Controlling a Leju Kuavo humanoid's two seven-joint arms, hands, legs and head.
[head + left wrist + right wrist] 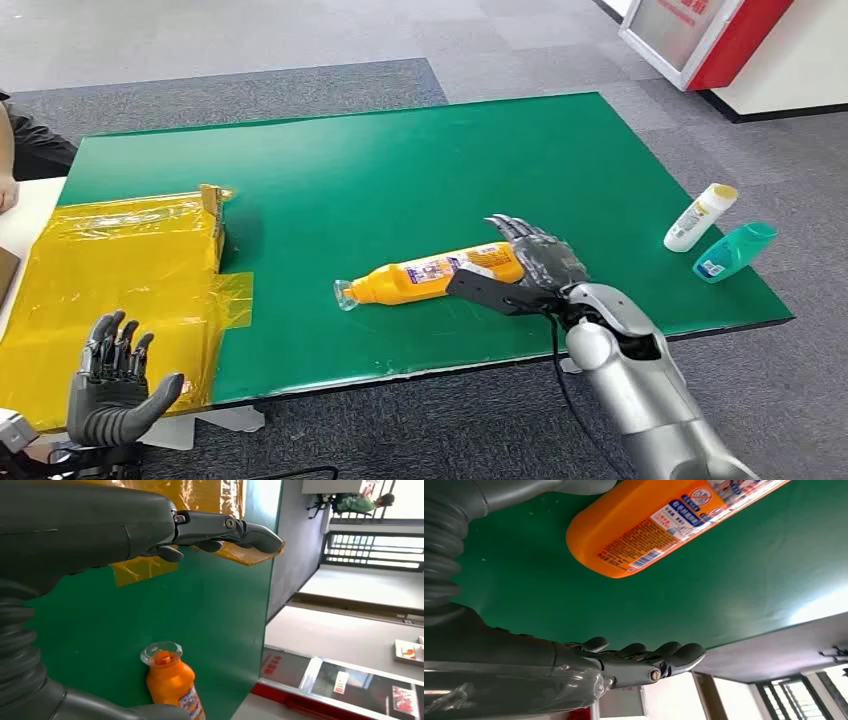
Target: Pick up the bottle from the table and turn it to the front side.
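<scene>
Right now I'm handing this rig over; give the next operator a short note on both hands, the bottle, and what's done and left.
Right hand: open, fingers spread at the base end of the orange bottle, no grip closed.
Left hand: open, holding nothing, over the yellow wrapped box.
Bottle: lying on its side on the green mat, clear cap toward the box.
Done: reach to the bottle.
Left: grasp, lift, turn the front side forward.

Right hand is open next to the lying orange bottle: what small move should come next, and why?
Probably close the right hand around the orange bottle. The bottle lies on its side on the green table, its base end right by the open hand. In the right wrist view the fingers are spread and apart from the bottle, holding nothing, so a grasp comes before any lift or turn.
</scene>
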